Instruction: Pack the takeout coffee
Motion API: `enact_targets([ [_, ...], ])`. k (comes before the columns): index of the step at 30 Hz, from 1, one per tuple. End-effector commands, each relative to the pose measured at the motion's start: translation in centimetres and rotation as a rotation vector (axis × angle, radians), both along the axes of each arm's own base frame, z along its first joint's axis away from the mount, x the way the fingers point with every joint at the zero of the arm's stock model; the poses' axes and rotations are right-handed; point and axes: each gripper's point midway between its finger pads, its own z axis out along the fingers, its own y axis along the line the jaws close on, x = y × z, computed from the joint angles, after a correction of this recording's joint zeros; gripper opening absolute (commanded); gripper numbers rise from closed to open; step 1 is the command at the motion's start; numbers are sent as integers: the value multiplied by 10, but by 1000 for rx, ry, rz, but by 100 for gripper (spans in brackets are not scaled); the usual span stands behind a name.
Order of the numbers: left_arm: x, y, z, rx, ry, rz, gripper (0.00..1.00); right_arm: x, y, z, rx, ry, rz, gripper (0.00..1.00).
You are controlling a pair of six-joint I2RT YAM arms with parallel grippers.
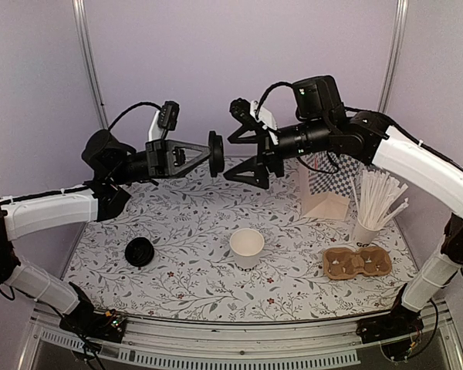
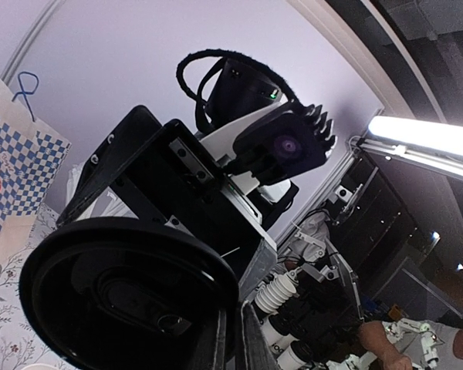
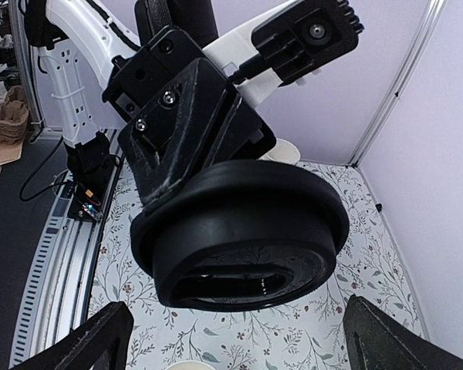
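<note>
Black round plastic lid: clamped by its edge in left gripper, high above floral table | right gripper: fingers spread wide, facing lid, holding nothing | small white paper cup: upright, uncovered, mid-table.

Left gripper up high, clamped on a black lid — right gripper faces it, jaws spread wide. Down on the bench, an open white cup stands upright.
</note>
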Motion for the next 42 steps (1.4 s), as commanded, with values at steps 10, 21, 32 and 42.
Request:
enact_targets([
  [10, -23, 1, 6, -51, -22, -79, 5, -15, 20, 9, 39, 24, 63, 99],
  [21, -22, -3, -1, -44, -9, -81, 5, -19, 18, 21, 70, 45, 64, 92],
  [32, -20, -6, 0, -39, -13, -77, 6, -19, 19, 24, 81, 73, 62, 70],
  [42, 2, 4, -32, 248, -52, 178, 56, -14, -7, -34, -86, 39, -27, 68],
])
